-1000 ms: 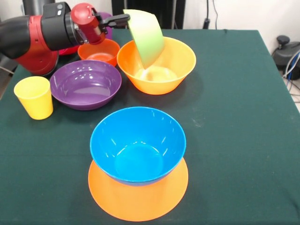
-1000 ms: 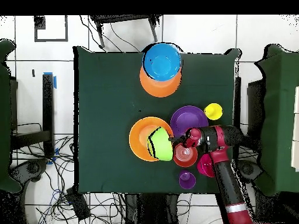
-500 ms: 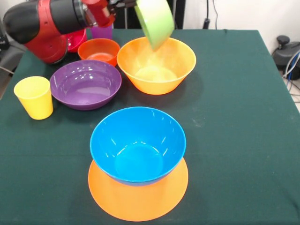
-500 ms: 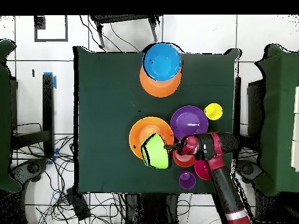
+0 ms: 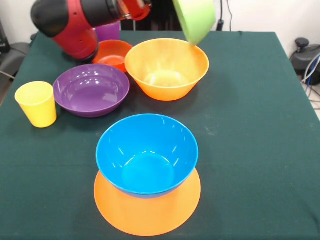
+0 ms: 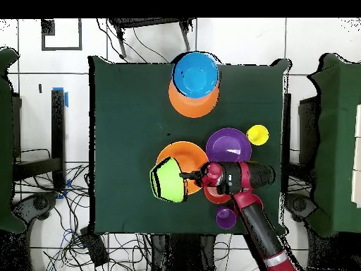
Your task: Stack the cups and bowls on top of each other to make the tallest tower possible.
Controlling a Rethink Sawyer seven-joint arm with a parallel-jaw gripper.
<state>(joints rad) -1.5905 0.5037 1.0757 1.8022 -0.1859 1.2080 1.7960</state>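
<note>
Front view, left to right: an opaque yellow plastic tumbler (image 5: 36, 104) stands at the left edge, just beside a wide, shallow purple plastic bowl (image 5: 91, 90). Behind it sits a small orange-red bowl (image 5: 111, 54), with a translucent purple cup (image 5: 107, 31) partly hidden by the red and black arm (image 5: 75, 20) at the upper left. At centre, a blue bowl (image 5: 147, 154) rests on an upturned large orange bowl (image 5: 147, 207), the start of the tower. Behind it an upright large orange bowl (image 5: 167, 68) sits open. At the upper centre, a medium green glossy plastic bowl (image 5: 195, 19) hangs tilted above that bowl's far rim. In the overhead view the gripper (image 6: 185, 175) is clamped on the green bowl's rim, holding it on edge, well apart from the tower. The bowl looks light, stiff and slick; a rim pinch is likely the only workable hold, and it may swing or slip if moved sharply.
</note>
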